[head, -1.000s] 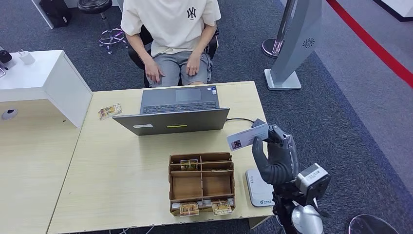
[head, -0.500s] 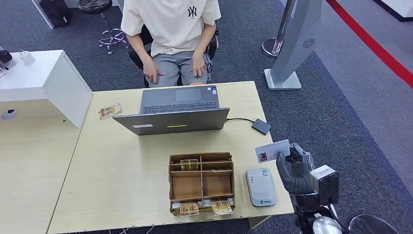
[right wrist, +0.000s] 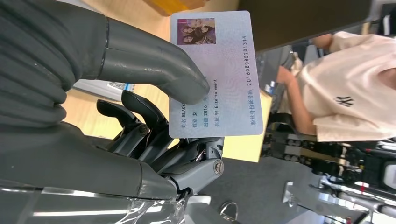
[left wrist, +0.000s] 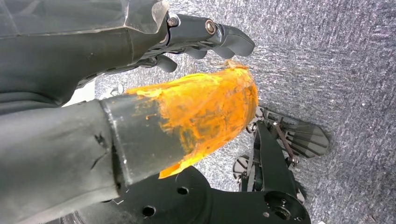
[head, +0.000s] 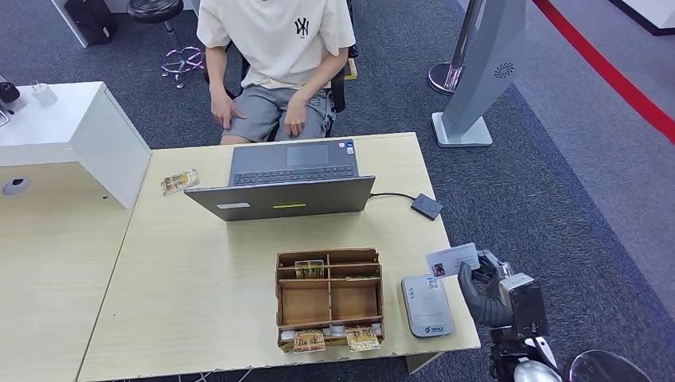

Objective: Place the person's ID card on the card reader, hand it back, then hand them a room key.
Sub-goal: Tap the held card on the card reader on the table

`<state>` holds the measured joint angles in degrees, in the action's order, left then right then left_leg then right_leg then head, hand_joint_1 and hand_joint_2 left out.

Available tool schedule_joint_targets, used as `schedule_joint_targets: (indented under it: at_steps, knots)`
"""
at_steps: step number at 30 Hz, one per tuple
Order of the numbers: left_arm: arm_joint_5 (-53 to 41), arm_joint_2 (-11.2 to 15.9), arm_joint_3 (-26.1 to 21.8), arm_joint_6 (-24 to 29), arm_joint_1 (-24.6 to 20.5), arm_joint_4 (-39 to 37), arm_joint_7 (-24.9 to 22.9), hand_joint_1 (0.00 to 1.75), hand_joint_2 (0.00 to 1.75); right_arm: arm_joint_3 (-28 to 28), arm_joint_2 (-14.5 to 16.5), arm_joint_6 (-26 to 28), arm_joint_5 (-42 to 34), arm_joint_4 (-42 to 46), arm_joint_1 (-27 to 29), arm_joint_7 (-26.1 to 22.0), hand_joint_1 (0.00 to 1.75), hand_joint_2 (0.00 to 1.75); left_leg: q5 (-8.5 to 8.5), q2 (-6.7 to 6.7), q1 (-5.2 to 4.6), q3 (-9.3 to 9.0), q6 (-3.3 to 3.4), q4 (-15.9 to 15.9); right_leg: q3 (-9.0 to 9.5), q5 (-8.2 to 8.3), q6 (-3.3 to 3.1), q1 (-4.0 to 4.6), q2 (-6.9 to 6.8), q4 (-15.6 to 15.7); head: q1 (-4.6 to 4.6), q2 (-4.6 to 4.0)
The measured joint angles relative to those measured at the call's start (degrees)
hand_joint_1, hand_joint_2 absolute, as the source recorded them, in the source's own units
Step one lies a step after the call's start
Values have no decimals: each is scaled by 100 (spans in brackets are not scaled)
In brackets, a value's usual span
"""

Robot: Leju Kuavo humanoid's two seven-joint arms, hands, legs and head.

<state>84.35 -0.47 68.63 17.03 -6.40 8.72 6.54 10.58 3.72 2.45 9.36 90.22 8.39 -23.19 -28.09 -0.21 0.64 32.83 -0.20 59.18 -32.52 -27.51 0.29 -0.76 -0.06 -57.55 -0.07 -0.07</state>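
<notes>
The right hand point(head: 480, 288) sits just off the desk's point(head: 199, 286) near right corner, above the grey carpet, and pinches the ID card point(head: 452, 260) between its thumb and darker fingers point(right wrist: 140, 112). In the right wrist view the thumb presses flat on the card's printed face, with the photo and rows of text facing the camera and the fingers behind the card. Seen from the head view, the card is held in the air just beside and slightly beyond the white card reader point(head: 427, 305), which lies flat on the desk near that corner; the card does not touch the reader. To the reader's left stands a wooden organiser point(head: 329, 299) of several compartments, with room keys point(head: 309, 269) in a far compartment and more along its near edge. Beyond it an open grey laptop point(head: 290, 181) faces a seated person point(head: 278, 60) in a pale T-shirt and grey shorts, whose hands rest on their thighs. A small dark adapter point(head: 427, 207) lies at the desk's right edge, joined to the laptop by a cable. The left hand point(left wrist: 140, 93) hangs over the grey carpet, holding nothing, its orange-taped thumb and dark fingers point(left wrist: 224, 39) apart.
</notes>
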Motion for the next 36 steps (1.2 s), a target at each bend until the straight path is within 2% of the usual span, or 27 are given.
schedule_joint_targets:
  at_steps: [15, 23, 36]
  knots:
    - [100, 31, 0, 17, 1, 0, -2, 0, 0, 28, -14, 177, 819, -633, -157, 247, 175, 175, 0, 0, 0, 0, 0, 0, 0, 0, 0, 0, 0, 0, 0, 0]
    - [137, 37, 2, 15, 2, 0, 0, 0, 0, 90, -184, 282, 1110, -975, -314, 440, 175, 175, 0, 0, 0, 0, 0, 0, 0, 0, 0, 0, 0, 0, 0, 1]
    - [152, 80, 2, -9, 6, 0, 9, 0, 0, 144, -568, -918, 548, -1531, -522, 469, 175, 175, 0, 0, 0, 0, 0, 0, 0, 0, 0, 0, 0, 0, 0, 1]
